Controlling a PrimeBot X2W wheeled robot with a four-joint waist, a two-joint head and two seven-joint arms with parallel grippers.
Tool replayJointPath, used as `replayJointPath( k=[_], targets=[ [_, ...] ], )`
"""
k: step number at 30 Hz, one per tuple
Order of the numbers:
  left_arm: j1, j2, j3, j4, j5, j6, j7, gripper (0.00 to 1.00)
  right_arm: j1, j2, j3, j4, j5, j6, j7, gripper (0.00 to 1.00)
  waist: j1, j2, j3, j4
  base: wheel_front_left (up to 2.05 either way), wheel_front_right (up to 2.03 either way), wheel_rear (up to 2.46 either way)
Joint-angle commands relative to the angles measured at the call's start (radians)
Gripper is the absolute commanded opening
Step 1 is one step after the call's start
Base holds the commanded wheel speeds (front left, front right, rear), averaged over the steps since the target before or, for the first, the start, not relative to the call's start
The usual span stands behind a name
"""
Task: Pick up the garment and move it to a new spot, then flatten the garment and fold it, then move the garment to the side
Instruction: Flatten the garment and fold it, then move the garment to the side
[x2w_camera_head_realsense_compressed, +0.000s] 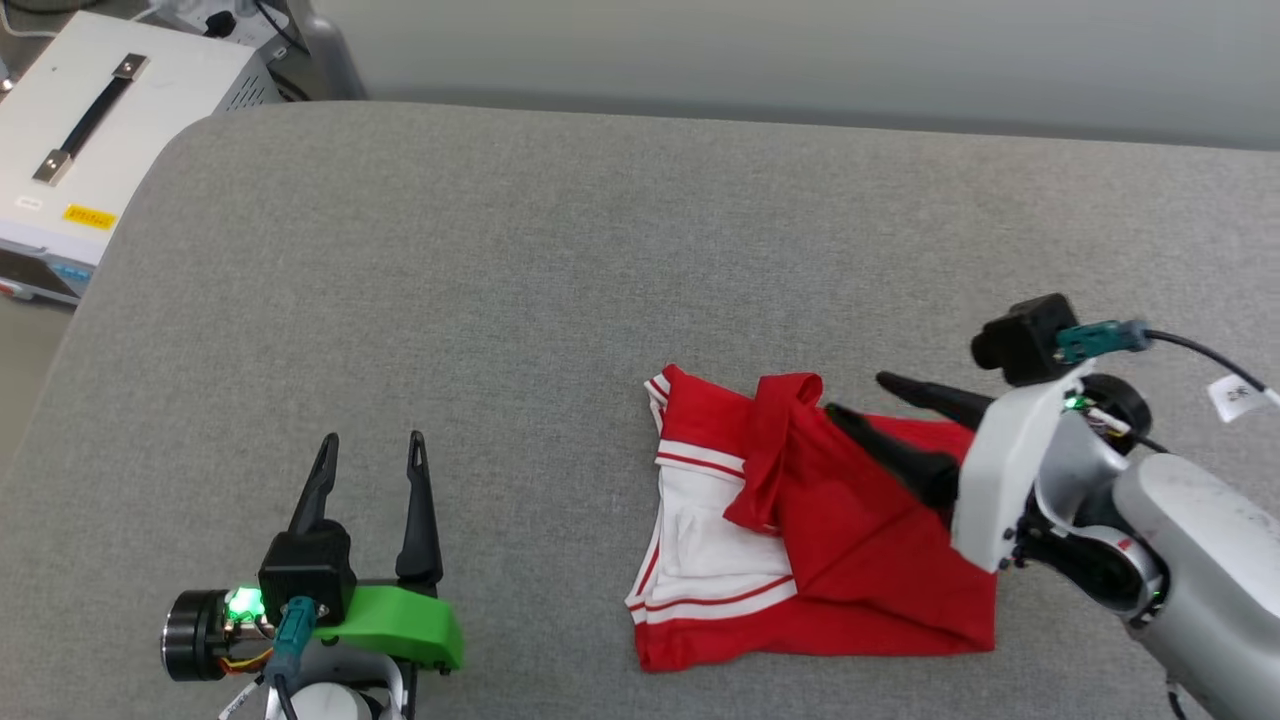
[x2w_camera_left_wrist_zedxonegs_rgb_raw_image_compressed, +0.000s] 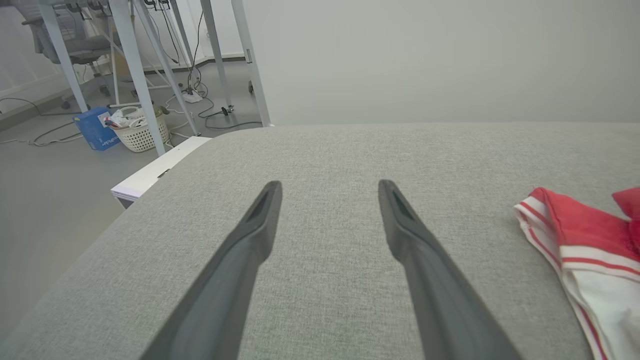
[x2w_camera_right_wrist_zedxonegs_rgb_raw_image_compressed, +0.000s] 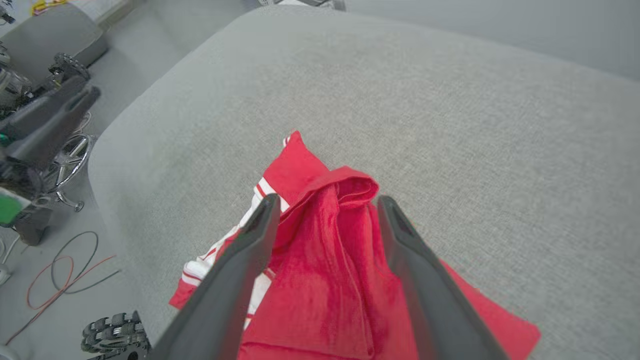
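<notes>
Where the right end effector (x2w_camera_head_realsense_compressed: 855, 394) hangs: low over the garment (x2w_camera_head_realsense_compressed: 850, 560) at its raised fold, fingers spread, pinching nothing; judged positioned to leave the cloth lying.
Garment placement: roughly folded, red panel over white sleeve, at 4 o'clock on the table (x2w_camera_head_realsense_compressed: 500, 250); plausibly its side spot.
Left end effector (x2w_camera_head_realsense_compressed: 372, 437): spread, empty, parked at 8 o'clock, well apart, keeping clear.

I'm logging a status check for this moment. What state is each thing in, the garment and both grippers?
Garment: lying on the grey table, loosely folded, a red flap bunched on top, not gripped.
Left gripper: open, empty, apart from the garment.
Right gripper: open, fingers spread over the garment's red part.
</notes>
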Motion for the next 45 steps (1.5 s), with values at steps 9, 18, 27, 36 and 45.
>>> replayJointPath(
  k=[9, 18, 27, 36, 45],
  targets=[
    [0.059, -0.005, 0.021, -0.025, 0.017, -0.006, -0.006, 1.00, 0.173, -0.025, -0.376, -0.047, -0.274, -0.001, -0.343, 1.00, -0.0001, 0.0000, -0.063, -0.068, 0.00, 0.00, 0.00],
    [0.080, -0.004, 0.031, -0.044, 0.023, -0.012, -0.006, 1.00, 0.386, 0.168, -0.671, -0.088, -0.581, -0.001, -0.496, 1.00, -0.0001, 0.0000, -0.090, -0.076, 0.00, 0.00, 0.00],
    [0.110, 0.000, 0.035, -0.068, 0.031, -0.013, -0.006, 1.00, 0.577, 0.359, -0.753, -0.123, -0.692, -0.001, -0.511, 1.00, -0.0001, 0.0000, -0.117, -0.075, 0.00, 0.00, 0.00],
    [0.124, 0.000, 0.034, -0.066, 0.032, -0.019, -0.006, 1.00, 0.639, 0.420, -0.776, -0.130, -0.741, -0.001, -0.513, 1.00, -0.0001, 0.0000, -0.120, -0.078, 0.00, 0.00, 0.00],
    [0.108, 0.001, 0.031, -0.060, 0.034, -0.025, -0.006, 1.00, 0.518, 0.333, -0.774, -0.163, -0.752, -0.001, -0.513, 1.00, -0.0001, 0.0000, -0.108, -0.070, 0.00, 0.00, 0.00]
  ],
)
